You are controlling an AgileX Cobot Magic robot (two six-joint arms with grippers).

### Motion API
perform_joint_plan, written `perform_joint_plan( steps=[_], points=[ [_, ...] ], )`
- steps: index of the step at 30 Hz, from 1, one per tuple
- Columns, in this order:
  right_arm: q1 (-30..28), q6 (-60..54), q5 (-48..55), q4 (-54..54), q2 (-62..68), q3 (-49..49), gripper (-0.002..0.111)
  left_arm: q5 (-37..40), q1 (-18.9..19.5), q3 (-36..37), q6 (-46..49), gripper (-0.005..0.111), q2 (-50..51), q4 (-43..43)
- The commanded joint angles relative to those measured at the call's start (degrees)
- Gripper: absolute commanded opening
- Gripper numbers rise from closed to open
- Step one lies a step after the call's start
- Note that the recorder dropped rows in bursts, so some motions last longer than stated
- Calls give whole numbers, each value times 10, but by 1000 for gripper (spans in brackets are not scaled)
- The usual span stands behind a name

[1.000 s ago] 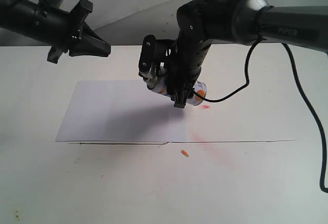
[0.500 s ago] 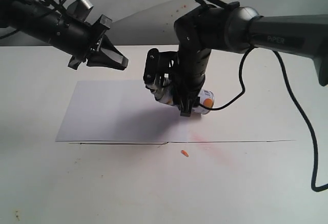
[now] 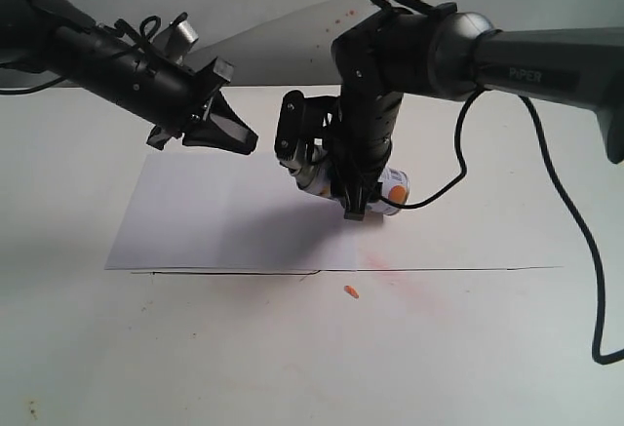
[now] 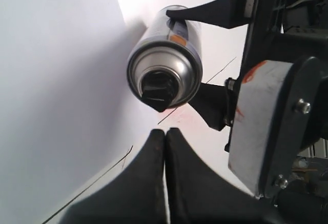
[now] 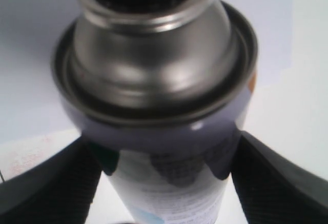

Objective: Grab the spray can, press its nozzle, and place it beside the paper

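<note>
My right gripper [image 3: 343, 184] is shut on the spray can [image 3: 394, 192] and holds it tilted in the air over the right edge of the white paper [image 3: 214, 213]. The can's black nozzle [image 4: 159, 88] points left, toward my left gripper [image 3: 246, 141]. That gripper is shut and empty, with its tips [image 4: 165, 131] a short way from the nozzle and not touching it. In the right wrist view the silver shoulder of the can [image 5: 156, 75] fills the frame between the two black fingers [image 5: 48, 183].
A small orange fleck [image 3: 351, 292] and a pink stain [image 3: 395, 275] lie on the white table near a thin black line [image 3: 448, 269]. A curled white backdrop sheet [image 3: 278, 46] stands behind. The right arm's black cable [image 3: 458, 168] hangs beside the can.
My left arm has swung right and down, bringing its shut tips close to the can's nozzle. The right gripper with the can dropped slightly, then held still.
</note>
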Motion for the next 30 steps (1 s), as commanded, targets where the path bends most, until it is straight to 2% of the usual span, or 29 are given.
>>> perform_joint_plan(
  steps=[1,13,21,30],
  points=[
    [0,0,-9,1,-10,-3,0,-22,-11,-4,15,0,0,-2],
    [0,0,-9,1,-10,-3,0,-35,-14,-4,25,0,30,-1],
    [0,0,-9,1,-10,-3,0,-36,-14,-4,58,0,40,-44],
    [0,0,-9,1,-10,-3,0,-37,-23,-4,71,0,41,-46]
  ],
)
